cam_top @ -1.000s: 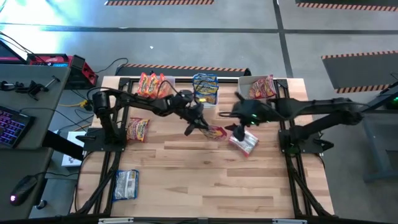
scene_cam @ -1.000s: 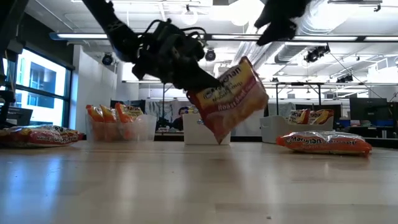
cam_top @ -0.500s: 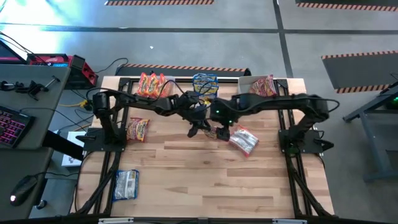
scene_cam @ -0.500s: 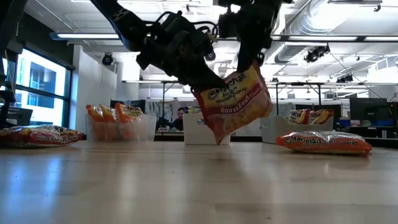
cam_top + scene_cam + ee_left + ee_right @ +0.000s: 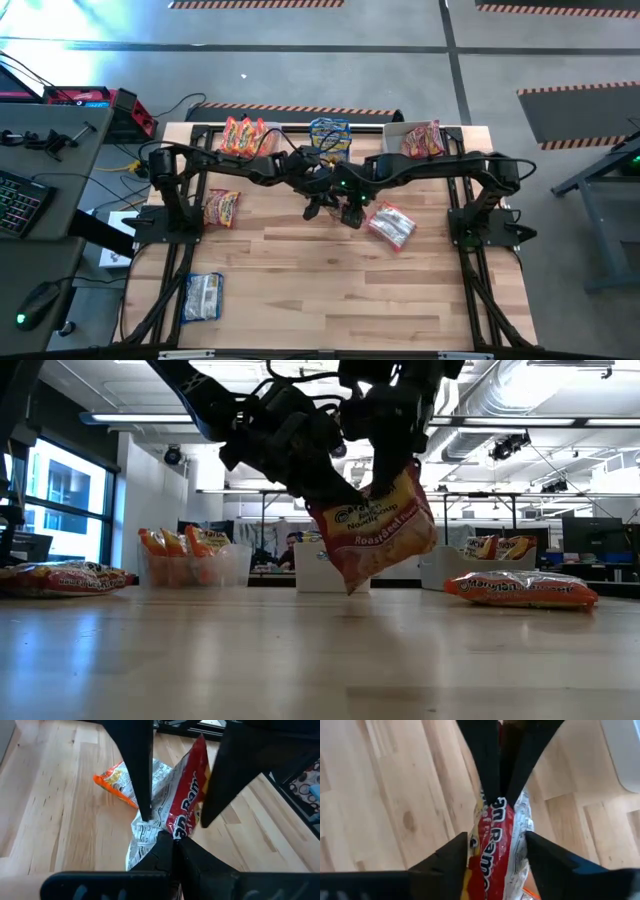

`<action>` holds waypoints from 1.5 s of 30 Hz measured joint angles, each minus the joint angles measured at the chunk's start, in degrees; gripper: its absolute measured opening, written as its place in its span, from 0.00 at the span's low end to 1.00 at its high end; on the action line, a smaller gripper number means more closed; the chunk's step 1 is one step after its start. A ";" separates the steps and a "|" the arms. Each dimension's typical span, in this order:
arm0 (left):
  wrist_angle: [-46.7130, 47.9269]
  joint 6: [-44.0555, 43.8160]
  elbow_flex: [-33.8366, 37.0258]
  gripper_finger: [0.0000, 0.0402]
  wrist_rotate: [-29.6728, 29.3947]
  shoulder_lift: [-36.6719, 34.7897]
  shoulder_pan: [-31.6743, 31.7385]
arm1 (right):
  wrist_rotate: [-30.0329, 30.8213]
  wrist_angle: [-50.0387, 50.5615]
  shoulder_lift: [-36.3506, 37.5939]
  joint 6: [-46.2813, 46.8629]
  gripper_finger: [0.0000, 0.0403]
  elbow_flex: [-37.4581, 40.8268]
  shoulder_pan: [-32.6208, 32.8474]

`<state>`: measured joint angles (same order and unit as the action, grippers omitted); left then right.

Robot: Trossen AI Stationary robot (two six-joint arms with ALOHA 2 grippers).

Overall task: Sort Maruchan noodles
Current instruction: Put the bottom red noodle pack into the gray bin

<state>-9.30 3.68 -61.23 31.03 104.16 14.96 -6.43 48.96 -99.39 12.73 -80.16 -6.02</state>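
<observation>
Overhead view: left gripper [image 5: 322,203] and right gripper [image 5: 349,208] meet over the middle of the wooden table [image 5: 300,290], both at one red-and-white Maruchan packet [image 5: 346,213]; an orange packet [image 5: 391,225] lies just right of them, a dark red packet [image 5: 221,207] lies near the left arm's base, a blue-and-white packet [image 5: 203,296] lies toward the table's left front corner. Three bins along the far edge: left bin [image 5: 245,136] with orange packets, middle bin [image 5: 331,142] with blue-and-white ones, right bin [image 5: 423,139] with red-and-white ones. Table-level view: held packet [image 5: 375,525] hangs tilted, clear of the tabletop, lower corner pointing down; the left arm's fingers pinch its upper left edge, the right arm's fingers come down onto its top edge. Left wrist view: own fingers [image 5: 165,851] closed tight on the crumpled end of the packet [image 5: 187,815], with the other arm's two fingers straddling it farther off. Right wrist view: own fingers [image 5: 454,857] parted either side of the packet [image 5: 495,845], close against its faces; whether they press it cannot be told.
</observation>
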 joint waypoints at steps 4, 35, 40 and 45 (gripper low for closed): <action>-0.02 -0.01 0.00 0.00 0.04 -0.05 0.00 | 0.31 0.01 0.00 -0.99 0.31 0.00 -0.04; -25.49 -5.48 30.26 0.25 -10.82 -28.35 4.26 | 32.06 -3.33 23.50 10.99 0.00 12.81 -3.35; -30.07 -6.21 33.28 0.25 -11.72 -30.37 4.26 | 42.73 -4.05 32.60 21.87 0.00 20.39 -9.96; -29.74 -6.49 33.33 0.25 -12.67 -30.29 4.26 | 39.74 -14.11 34.32 21.03 0.00 28.11 -18.88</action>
<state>-39.04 -2.81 -27.90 18.36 73.87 19.22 33.31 34.85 -65.08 33.77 -52.05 -24.91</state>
